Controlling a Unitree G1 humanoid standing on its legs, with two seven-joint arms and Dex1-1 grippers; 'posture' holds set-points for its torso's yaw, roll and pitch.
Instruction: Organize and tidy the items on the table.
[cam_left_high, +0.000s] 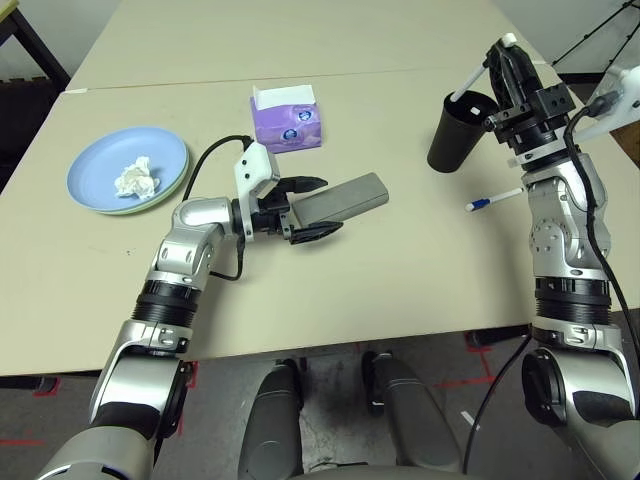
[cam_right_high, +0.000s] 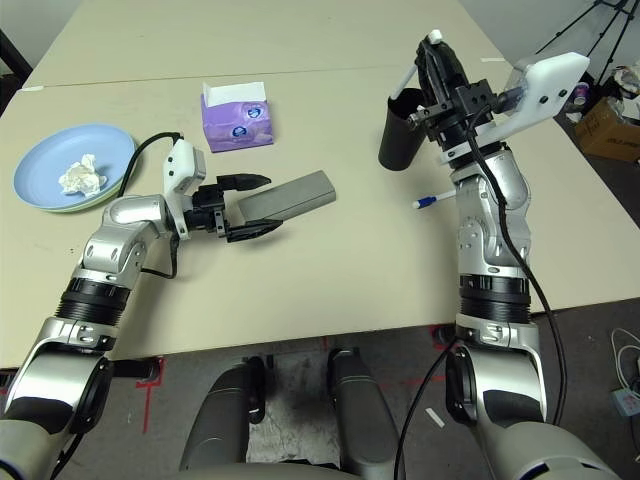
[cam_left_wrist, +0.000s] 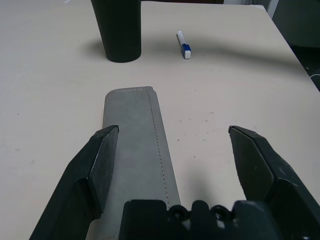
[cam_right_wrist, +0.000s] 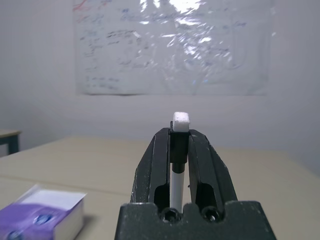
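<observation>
Far left of the bench: blue plate stacked on a pale green one, crumpled tissue lying in it, close beside the left arm. Left gripper points level toward the robot's right, jaws wide, straddling the near end of the grey glasses case. Case lies flat on the bench, its long axis running straight out from the jaws, so the grip would land across its narrow width; in the left wrist view the case sits off-centre, close against one finger with a clear gap to the other. I'd shift the gripper sideways to centre it before closing. Purple tissue box sits behind the case. Further right, black cup stands upright; right gripper is raised just beside and above it, pointing up and away, jaws shut on a white pen whose lower end angles down toward the cup mouth. Whether the tip is inside yet I can't tell. Second pen, blue cap, lies on the bench just in front of the cup, nearer the right arm.
</observation>
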